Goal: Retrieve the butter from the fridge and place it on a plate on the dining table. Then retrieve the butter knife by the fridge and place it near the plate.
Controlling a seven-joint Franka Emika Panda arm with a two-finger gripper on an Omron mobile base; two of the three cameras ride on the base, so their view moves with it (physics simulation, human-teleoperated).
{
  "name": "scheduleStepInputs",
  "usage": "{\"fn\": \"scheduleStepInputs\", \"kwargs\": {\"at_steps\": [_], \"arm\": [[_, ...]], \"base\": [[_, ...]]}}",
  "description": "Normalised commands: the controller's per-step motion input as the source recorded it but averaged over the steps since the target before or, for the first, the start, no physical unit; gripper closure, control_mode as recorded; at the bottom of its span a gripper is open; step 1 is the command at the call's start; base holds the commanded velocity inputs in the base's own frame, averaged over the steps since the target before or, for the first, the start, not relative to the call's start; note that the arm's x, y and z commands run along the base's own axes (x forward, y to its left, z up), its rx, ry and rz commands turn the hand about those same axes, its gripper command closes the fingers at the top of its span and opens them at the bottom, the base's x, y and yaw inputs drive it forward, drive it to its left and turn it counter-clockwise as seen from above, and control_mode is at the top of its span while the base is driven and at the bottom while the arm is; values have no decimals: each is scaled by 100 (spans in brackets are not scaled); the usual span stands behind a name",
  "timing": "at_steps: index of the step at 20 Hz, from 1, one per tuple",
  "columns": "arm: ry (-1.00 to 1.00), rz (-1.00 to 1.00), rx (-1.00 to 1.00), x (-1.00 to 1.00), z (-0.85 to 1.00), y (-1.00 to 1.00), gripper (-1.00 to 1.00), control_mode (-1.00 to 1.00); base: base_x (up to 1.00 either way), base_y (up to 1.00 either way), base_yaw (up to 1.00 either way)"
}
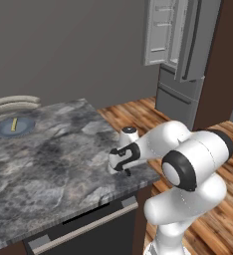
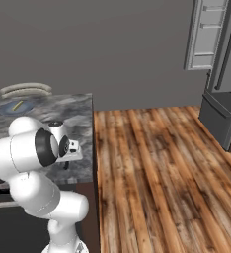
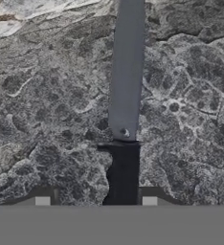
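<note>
Butter knife [image 3: 125, 143]: slim, lying flat on the marbled table [image 1: 54, 159] near its fridge-side edge, directly under the hand. Long axis runs straight up the hand view; grey blade leads away, dark handle sits nearest, between the fingers [image 3: 42, 200].

Fingers: part-way in, either side of the handle; grip cannot be told.

Risk: thin, flat handle may slip or pivot out if they close too high.

Butter [image 1: 13, 124]: already on the plate [image 1: 3, 130], well apart.

Butter [image 1: 13, 124] on plate [image 1: 4, 130] at dining table's [image 1: 54, 164] far end, butter knife [image 3: 125, 143] near its right edge
</note>
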Motion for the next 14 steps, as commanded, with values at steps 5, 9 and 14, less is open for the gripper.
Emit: {"fn": "scheduleStepInputs", "kwargs": {"at_steps": [5, 9, 14], "arm": [[0, -2, 0, 0, -2, 0, 100, -100], [5, -9, 0, 0, 6, 0, 100, -100], [3, -6, 1, -3, 63, -5, 100, -100]], "base": [[0, 0, 0], [0, 0, 0], [0, 0, 0]]}}
